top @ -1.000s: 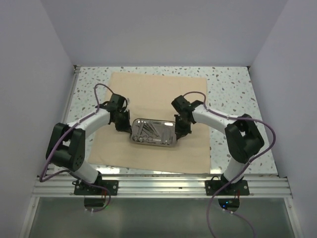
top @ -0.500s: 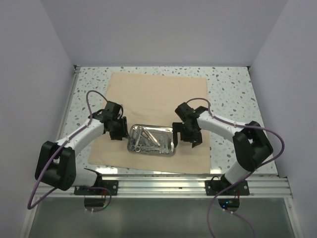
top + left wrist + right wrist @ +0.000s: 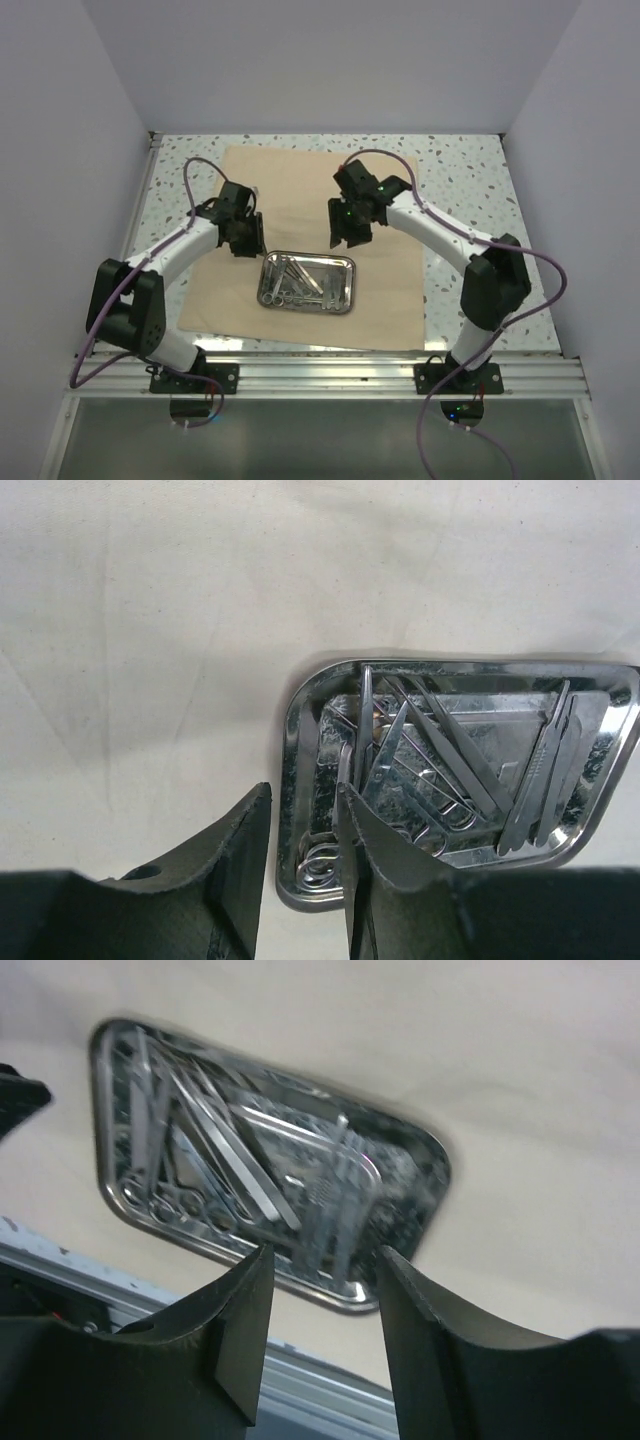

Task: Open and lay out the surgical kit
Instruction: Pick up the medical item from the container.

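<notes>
Surgical kit's steel tray (image 3: 307, 283) rests on the spread cloth wrap (image 3: 310, 180) toward the table's (image 3: 460, 170) near edge, with the left gripper (image 3: 245, 236) and right gripper (image 3: 347, 235) parted and empty just beyond it, and we judge its thin instruments (image 3: 295, 277) light, stiff and slippery, best pinched mid-shaft.

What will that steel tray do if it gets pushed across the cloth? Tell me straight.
The steel tray looks rigid and shiny, so it would probably slide as one piece, though the beige cloth beneath may bunch up. The instruments lie loose and piled inside, so they would likely shift and rattle.
</notes>
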You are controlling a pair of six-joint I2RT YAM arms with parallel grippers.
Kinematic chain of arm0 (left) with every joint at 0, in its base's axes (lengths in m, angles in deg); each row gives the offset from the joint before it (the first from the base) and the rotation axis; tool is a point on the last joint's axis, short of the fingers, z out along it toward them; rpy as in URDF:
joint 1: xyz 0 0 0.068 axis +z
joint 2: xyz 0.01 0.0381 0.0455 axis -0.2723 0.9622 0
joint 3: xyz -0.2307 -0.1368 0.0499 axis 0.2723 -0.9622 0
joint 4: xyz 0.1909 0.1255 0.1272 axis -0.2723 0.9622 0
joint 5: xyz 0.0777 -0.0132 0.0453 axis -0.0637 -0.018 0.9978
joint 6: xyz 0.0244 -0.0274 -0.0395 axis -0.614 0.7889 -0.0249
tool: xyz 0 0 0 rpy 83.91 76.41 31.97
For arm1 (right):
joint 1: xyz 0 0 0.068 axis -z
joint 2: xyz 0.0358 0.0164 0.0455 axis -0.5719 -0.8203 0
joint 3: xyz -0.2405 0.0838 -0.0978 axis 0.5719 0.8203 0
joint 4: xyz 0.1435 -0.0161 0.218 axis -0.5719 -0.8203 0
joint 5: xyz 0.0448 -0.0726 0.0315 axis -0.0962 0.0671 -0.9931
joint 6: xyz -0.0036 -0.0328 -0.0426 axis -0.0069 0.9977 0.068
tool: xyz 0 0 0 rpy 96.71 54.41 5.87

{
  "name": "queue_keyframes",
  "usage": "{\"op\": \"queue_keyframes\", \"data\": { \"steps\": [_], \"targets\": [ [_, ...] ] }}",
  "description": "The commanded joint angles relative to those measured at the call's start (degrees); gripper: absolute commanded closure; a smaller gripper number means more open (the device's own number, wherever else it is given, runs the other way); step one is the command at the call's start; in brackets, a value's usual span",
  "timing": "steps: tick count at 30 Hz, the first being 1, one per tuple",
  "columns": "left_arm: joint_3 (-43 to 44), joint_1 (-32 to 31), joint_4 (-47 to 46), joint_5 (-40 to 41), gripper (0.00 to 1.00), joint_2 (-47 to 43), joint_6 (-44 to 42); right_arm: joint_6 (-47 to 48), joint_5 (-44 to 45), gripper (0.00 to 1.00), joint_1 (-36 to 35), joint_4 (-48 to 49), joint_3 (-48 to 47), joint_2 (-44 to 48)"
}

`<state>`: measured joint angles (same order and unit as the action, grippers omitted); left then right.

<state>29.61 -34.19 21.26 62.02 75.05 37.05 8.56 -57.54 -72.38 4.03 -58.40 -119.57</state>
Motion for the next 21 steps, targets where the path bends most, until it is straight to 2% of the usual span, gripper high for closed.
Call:
{"op": "queue_keyframes", "data": {
  "steps": [1,4,12,21],
  "targets": [
    [3.08,0.02,-2.34,-1.10,0.64,1.14,-1.82,3.50,-1.49,0.52,-2.84,-0.04,-8.87,-7.97],
    [3.08,0.02,-2.60,-1.01,0.65,1.24,-2.17,4.74,-0.95,0.52,-5.04,-2.33,-14.77,-14.21],
    [0.01,0.11,-3.48,-0.66,0.66,-0.78,-2.53,5.62,-1.30,0.53,-8.64,-4.97,-24.10,-23.02],
    [-0.43,0.11,-3.48,-0.57,0.68,-1.14,-3.05,6.50,-0.60,0.58,-9.44,-5.23,-27.19,-28.65]
  ]
}}
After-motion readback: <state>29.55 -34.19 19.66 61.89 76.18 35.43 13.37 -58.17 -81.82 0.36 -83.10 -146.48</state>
